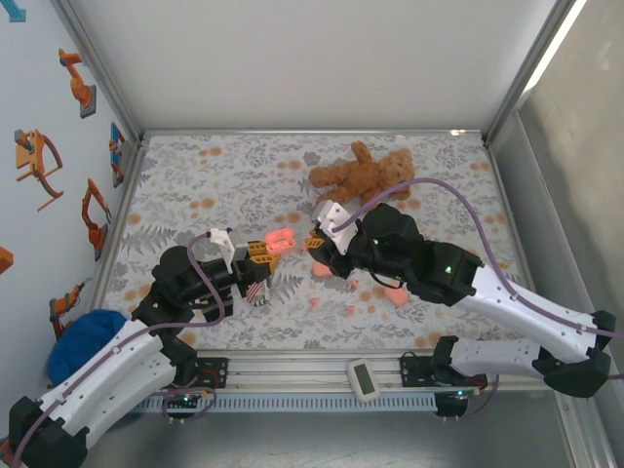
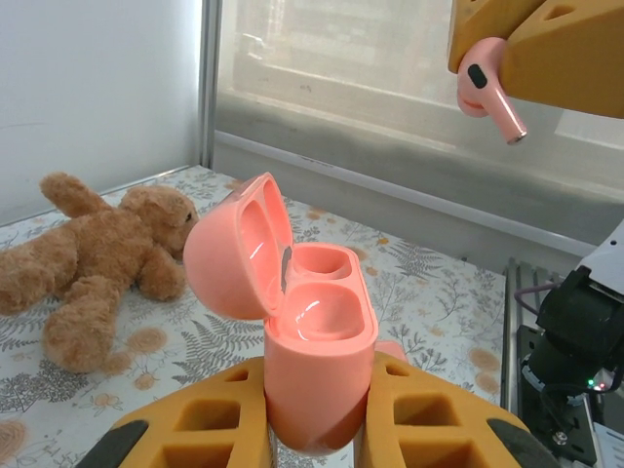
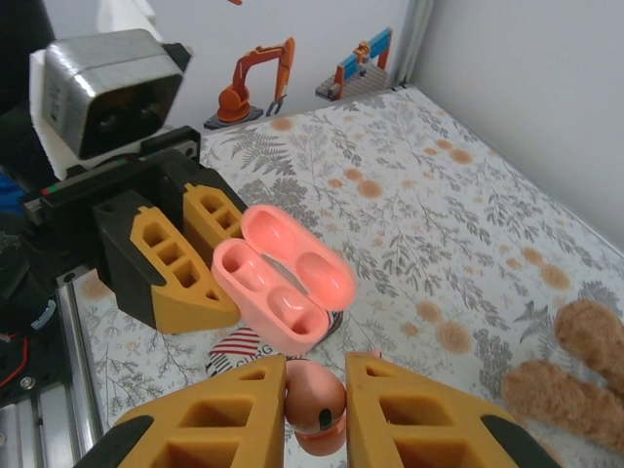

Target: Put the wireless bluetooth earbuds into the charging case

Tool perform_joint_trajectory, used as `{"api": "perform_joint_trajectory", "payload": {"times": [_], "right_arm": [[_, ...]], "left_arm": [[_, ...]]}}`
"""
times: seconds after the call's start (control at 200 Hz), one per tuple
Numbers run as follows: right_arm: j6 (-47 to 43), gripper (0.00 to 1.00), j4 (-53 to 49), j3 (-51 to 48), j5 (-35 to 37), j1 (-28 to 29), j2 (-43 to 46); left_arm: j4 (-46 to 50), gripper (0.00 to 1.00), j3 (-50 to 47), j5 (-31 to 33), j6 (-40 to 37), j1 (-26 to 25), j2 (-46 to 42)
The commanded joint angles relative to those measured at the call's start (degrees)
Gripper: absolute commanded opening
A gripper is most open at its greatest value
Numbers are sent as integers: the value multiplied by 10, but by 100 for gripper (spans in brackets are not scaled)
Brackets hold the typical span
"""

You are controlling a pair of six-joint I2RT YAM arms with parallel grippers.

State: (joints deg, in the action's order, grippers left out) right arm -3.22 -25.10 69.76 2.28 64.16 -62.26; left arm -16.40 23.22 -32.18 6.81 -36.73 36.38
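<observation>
Earbud (image 2: pixel 487 93) pinched in right gripper (image 3: pixel 314 375) hangs near (seemingly clear of) case (image 3: pixel 283 292) clamped in left gripper (image 2: pixel 319 385).

Nothing could be read with certainty. A striped sticker (image 3: pixel 239 353) on the surface (image 3: pixel 468 195), just below the open charging case (image 3: pixel 283 283), bore dark letters, partly hidden and blurred. A small white device (image 1: pixel 363 377) on the front rail (image 1: pixel 292 366) had a screen too small to read.

Bright, even light leaves only soft shadows, glossy highlights sit on the charging case (image 2: pixel 312 390), and wrist-view backgrounds blur slightly.
</observation>
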Motion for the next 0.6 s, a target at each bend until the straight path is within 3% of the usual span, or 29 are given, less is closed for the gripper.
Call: {"api": "perform_joint_trajectory", "payload": {"times": [0.0, 0.596], "right_arm": [[-50, 20, 41, 20, 20, 20, -14], [-99, 20, 79, 65, 64, 48, -117]], "left_arm": [[-34, 3, 1, -14, 11, -3, 2], [-33, 3, 3, -16, 10, -8, 0]]}}
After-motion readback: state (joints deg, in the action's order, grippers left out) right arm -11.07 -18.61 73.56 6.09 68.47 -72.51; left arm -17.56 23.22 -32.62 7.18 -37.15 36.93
